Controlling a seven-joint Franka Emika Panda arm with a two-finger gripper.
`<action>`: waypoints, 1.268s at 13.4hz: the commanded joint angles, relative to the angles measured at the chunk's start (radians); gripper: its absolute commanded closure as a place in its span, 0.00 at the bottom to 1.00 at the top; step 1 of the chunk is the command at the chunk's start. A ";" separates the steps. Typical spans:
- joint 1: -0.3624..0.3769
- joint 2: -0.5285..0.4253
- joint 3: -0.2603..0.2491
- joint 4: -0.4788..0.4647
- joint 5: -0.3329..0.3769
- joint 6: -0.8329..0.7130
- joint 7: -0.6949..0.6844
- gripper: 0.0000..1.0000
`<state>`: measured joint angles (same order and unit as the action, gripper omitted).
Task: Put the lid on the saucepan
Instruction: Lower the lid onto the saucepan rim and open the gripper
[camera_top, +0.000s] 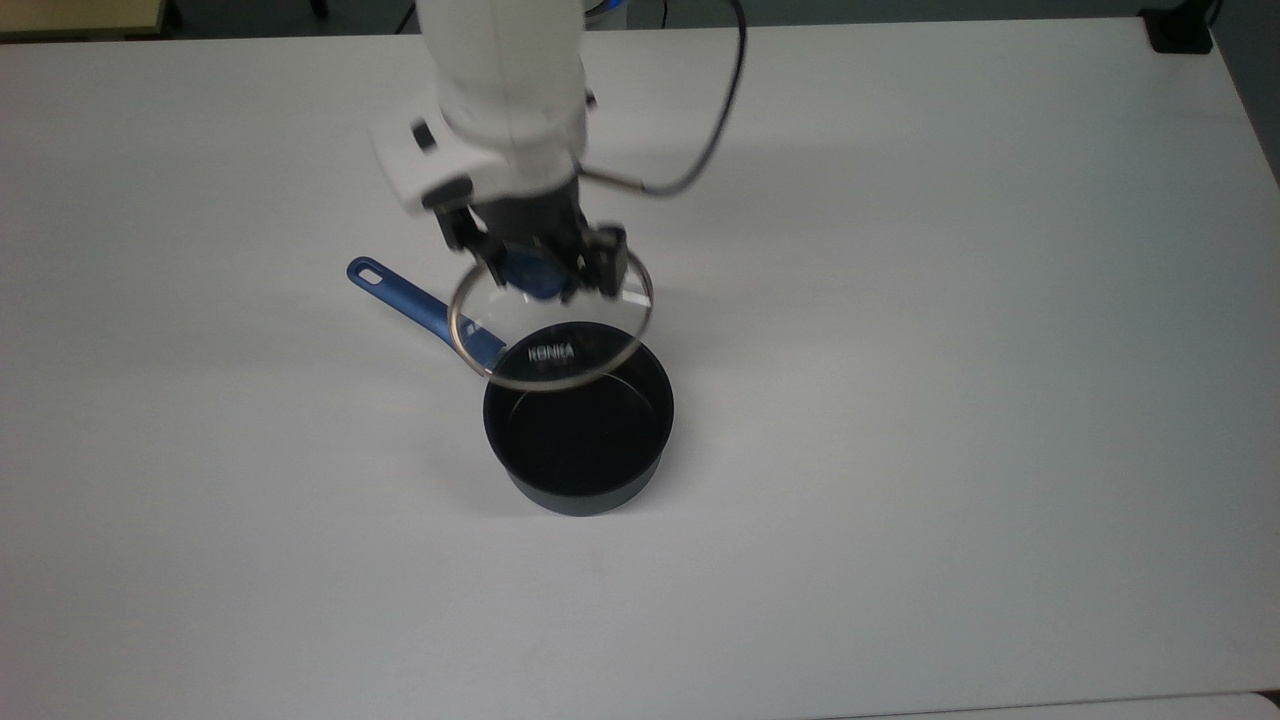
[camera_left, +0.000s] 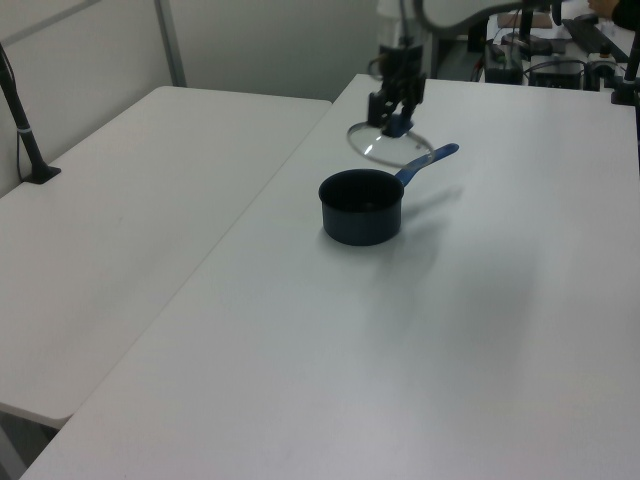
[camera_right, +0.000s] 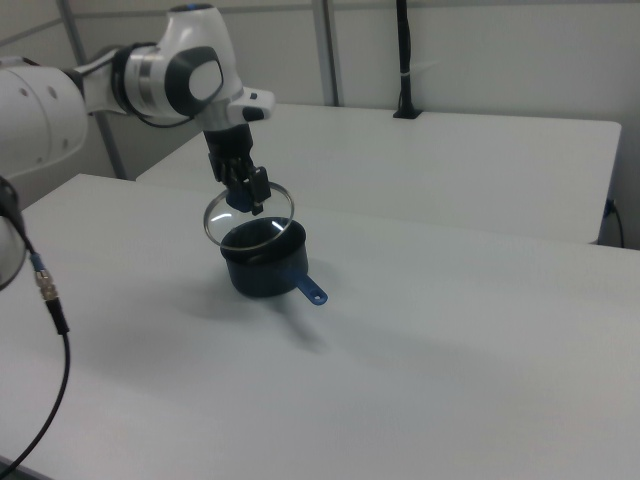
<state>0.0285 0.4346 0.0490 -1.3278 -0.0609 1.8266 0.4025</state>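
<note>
Overhead, top view — grip: the gripper had its jaws closed on the blue knob of the lid, so the glass disc hung below the fingers with its white lettering readable; holding it by the knob probably kept the rim free to seat.
Top view — lid against pan: the lid overlapped the near rim and the handle root of the saucepan but was not centred over the pan's mouth; much of the dark interior lay uncovered toward the top view's bottom; the lid was not yet seated.
Top view — surroundings: the white table was bare around the pan; a black cable looped off the arm, well above the lid's path; nothing stood between lid and pan.
Left view — height: the lid hung in the air, tilted, above and behind the saucepan, clear of its rim; the gripper clasped the knob from above; the blue handle pointed to the left view's right.
Left view — around: a second table stood beside the first, well apart from the work.
Right view — approach: the lid was just above the saucepan, seemingly apart from it; the gripper held it at a slant; the handle stuck out toward the right view's right, so it did not look likely to obstruct the descent.
</note>
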 joint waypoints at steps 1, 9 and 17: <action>0.056 0.088 -0.029 0.081 -0.034 0.045 0.140 0.66; 0.067 0.153 -0.028 0.073 -0.092 0.148 0.220 0.66; 0.088 0.165 -0.024 0.041 -0.149 0.148 0.248 0.00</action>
<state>0.0951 0.5999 0.0420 -1.2789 -0.1647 1.9628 0.6191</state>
